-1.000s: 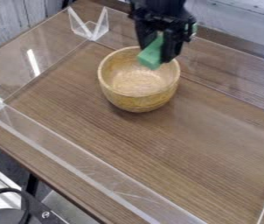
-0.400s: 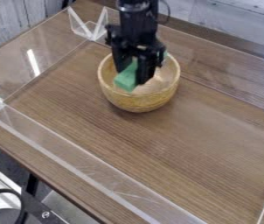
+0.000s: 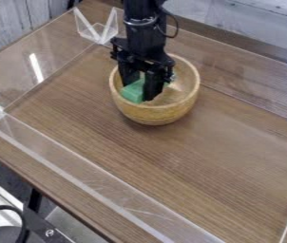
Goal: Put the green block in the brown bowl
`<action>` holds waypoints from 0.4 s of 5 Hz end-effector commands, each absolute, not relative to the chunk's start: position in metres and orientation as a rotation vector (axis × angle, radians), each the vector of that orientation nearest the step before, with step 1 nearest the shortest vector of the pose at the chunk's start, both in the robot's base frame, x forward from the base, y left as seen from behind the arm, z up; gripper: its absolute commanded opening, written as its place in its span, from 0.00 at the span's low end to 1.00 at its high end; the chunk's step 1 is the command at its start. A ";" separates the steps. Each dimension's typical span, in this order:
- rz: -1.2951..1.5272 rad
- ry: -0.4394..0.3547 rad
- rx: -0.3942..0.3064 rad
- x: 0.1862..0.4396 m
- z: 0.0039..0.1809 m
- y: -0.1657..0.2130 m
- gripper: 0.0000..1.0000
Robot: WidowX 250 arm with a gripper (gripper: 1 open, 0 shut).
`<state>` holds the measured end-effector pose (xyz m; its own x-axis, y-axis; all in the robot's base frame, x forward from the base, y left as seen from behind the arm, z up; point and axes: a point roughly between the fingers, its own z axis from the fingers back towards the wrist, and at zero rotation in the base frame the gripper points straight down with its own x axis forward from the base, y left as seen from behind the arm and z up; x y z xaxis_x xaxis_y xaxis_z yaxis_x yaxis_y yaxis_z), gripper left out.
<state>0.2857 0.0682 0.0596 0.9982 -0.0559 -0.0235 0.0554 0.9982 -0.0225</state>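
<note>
The brown bowl (image 3: 155, 99) is a round tan wooden bowl on the wooden table, upper middle of the camera view. My black gripper (image 3: 143, 87) points straight down into the bowl, over its left half. Between its two fingers sits the green block (image 3: 136, 91), a bright green bar held low inside the bowl, near or at its floor. The jaws are shut on the block's sides. Whether the block touches the bowl's floor I cannot tell.
A clear acrylic wall (image 3: 57, 161) runs around the wooden table top (image 3: 172, 171). A small clear stand (image 3: 95, 28) is at the back left, just behind the arm. The table's front edge drops off at the lower left.
The gripper with the green block has come down and to the left, from above the bowl's right rim into the bowl's inside. The bowl has shifted slightly to the right and toward the front.
</note>
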 end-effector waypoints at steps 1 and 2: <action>-0.039 -0.017 -0.008 0.292 0.067 0.077 0.00; -0.024 -0.021 -0.010 0.293 0.065 0.081 0.00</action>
<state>0.2851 0.0756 0.0518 0.9991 -0.0281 -0.0316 0.0272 0.9993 -0.0275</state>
